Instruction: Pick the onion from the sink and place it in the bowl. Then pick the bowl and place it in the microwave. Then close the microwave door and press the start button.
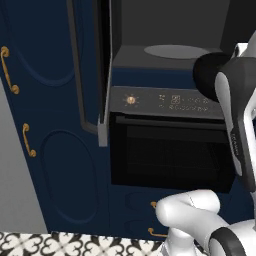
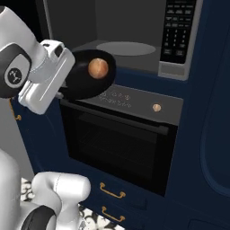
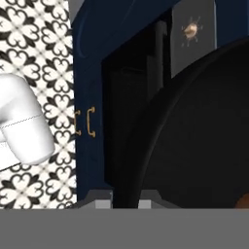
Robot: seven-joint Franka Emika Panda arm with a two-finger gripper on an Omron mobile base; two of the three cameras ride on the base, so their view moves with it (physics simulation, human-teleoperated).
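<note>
Shallow black bowl (image 2: pixel 85 74) tilted steeply in front of open microwave (image 2: pixel 130 27), pale orange onion (image 2: pixel 98 68) inside. Gripper (image 3: pixel 125 202) clamped on bowl's rim.

The black bowl (image 2: pixel 87 74) hangs tilted on edge in the air just in front of the microwave (image 2: pixel 134 31), its inside facing right, the pale orange onion (image 2: pixel 98 68) resting in it. The microwave door (image 1: pixel 102 70) stands swung open to the left, baring the grey turntable.
</note>
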